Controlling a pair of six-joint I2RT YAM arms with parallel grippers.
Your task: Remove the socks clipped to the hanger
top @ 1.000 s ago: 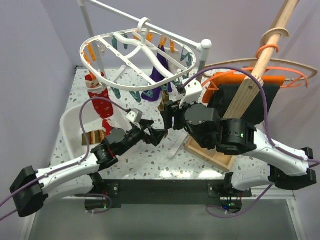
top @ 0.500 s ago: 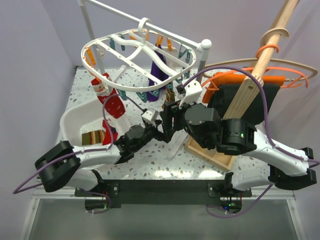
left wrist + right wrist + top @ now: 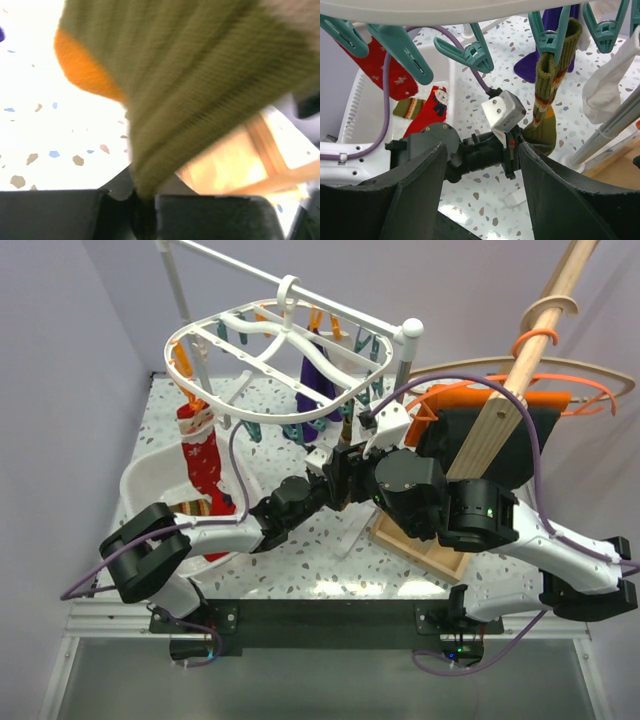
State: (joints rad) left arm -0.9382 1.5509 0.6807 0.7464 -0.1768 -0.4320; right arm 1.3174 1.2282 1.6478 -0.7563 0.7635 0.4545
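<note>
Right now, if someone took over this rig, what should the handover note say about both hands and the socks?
Left hand: shut on the olive striped sock, which hangs from a teal clip on the hanger.
Right hand: open, holding nothing, close by.
Done: one striped sock lies in the white tub.
Left: pull the olive sock free, then take the purple sock, white sock and red sock, all hanging from the hanger.
</note>
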